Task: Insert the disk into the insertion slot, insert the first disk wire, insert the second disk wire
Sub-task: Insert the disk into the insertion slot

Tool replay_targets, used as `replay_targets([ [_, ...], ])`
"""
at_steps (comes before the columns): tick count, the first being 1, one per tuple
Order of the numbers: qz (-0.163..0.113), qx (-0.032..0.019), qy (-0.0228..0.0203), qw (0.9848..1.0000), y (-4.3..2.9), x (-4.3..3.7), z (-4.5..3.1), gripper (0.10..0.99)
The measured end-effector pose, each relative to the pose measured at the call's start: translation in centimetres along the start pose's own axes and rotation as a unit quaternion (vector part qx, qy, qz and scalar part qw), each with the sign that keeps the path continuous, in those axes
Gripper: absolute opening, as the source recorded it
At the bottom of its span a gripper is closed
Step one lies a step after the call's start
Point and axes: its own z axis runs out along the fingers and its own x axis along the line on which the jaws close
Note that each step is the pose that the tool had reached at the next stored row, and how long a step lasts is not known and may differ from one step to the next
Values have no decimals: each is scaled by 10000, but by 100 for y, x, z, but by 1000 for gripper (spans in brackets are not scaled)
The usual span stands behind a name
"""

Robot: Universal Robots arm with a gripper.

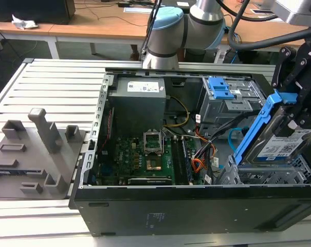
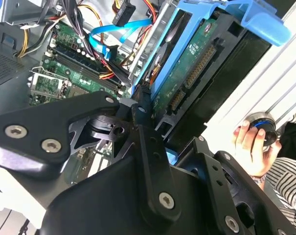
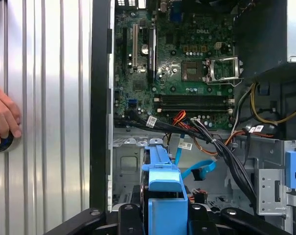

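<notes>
In the exterior view my gripper (image 1: 293, 116) is shut on the disk (image 1: 284, 145), a silver drive with a white label in a blue carrier. The disk hangs tilted, one end raised, just above the insertion slot (image 1: 271, 176), a perforated silver cage in the case's corner at the exterior view's right. The second wrist view shows the disk's green circuit side (image 2: 187, 68) clamped between my black fingers (image 2: 140, 105). In the first wrist view the blue carrier (image 3: 162, 182) juts out from my gripper (image 3: 160, 213) over the bay. A loose blue flat cable (image 1: 232, 136) lies beside the cage.
The open black computer case (image 1: 196, 208) holds a green motherboard (image 1: 145, 157) and bundled cables (image 1: 204, 154). A grey metal box with a blue latch (image 1: 222, 92) stands behind the cage. A person's hand (image 2: 249, 142) rests on a round knob outside the case. Grey fixtures (image 1: 37, 149) sit at the exterior view's left.
</notes>
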Motion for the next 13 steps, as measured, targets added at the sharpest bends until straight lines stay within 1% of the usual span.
replay_targets([
  [5, 0, -1, 1, 10000, -7, -9, 59, 361],
  [6, 0, -1, 0, 10000, -10, -9, 95, 361],
  [9, 0, 0, 1, 10000, -13, -9, 167, 361],
  [13, 0, 0, 0, 10000, -16, -9, 229, 361],
])
